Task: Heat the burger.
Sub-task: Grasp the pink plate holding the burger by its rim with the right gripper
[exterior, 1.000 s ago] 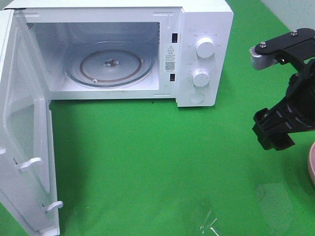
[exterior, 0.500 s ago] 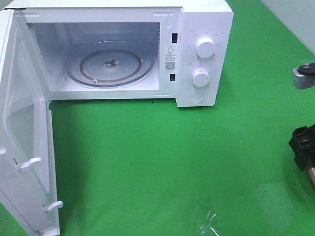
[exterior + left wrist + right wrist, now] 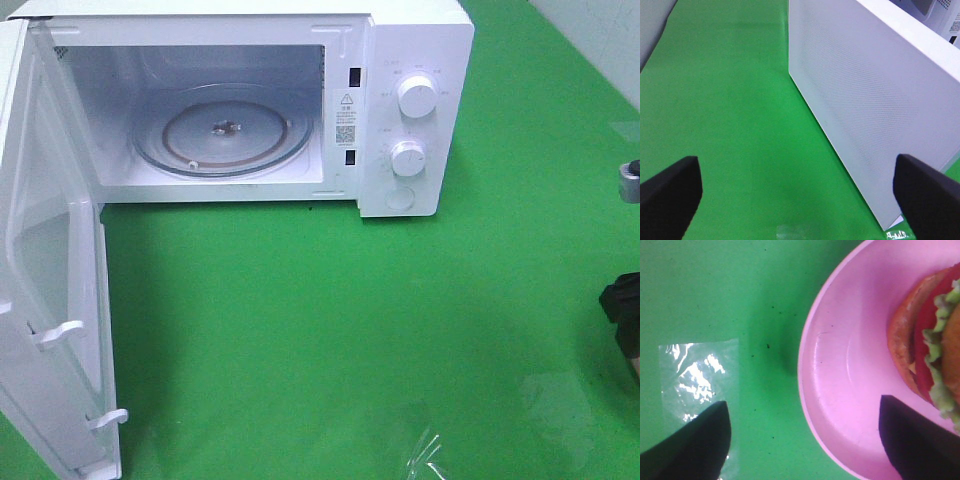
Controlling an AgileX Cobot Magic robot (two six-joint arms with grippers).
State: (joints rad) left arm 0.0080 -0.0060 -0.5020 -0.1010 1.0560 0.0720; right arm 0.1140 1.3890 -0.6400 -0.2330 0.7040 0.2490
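White microwave (image 3: 420,50) at back left of the green tabletop (image 3: 300,320). The door (image 3: 45,290) is fully open, swung out to the left, with two white latch hooks (image 3: 58,333) on its inner edge. Cavity is lit, with the glass turntable (image 3: 225,135) bare inside and a warning label (image 3: 346,118) on the right cavity frame. Control panel has an upper knob (image 3: 416,97), a lower knob (image 3: 408,158) and a round button (image 3: 400,198) below them. Clear film patch (image 3: 428,455) sits on the cloth at the near edge. A black piece of the right arm (image 3: 625,312) is cut off by the right border, with a grey metal bit (image 3: 630,182) above it.
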